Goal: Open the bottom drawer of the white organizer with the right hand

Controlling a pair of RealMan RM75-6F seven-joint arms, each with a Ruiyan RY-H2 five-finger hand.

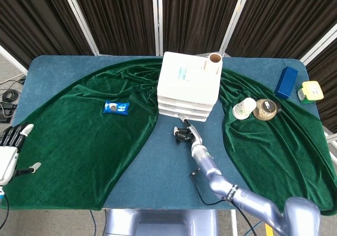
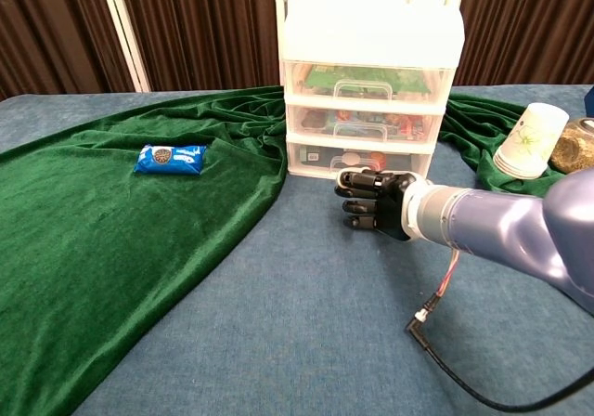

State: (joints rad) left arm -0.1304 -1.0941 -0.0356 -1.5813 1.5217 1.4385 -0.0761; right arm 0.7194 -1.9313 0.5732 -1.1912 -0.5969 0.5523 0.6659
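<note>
Fingers curled and empty, the right hand (image 2: 373, 204) sits before the bottom drawer (image 2: 357, 160) of the white organizer (image 2: 371, 40), seemingly to hook its handle.

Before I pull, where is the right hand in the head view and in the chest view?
Head view: the right hand is just below centre, directly in front of the white organizer.
Chest view: the right hand is right of centre, fingers curled in front of the bottom drawer; actual contact with it cannot be told.
Shared landmark: the blue snack packet on the green cloth, left of the organizer.
</note>
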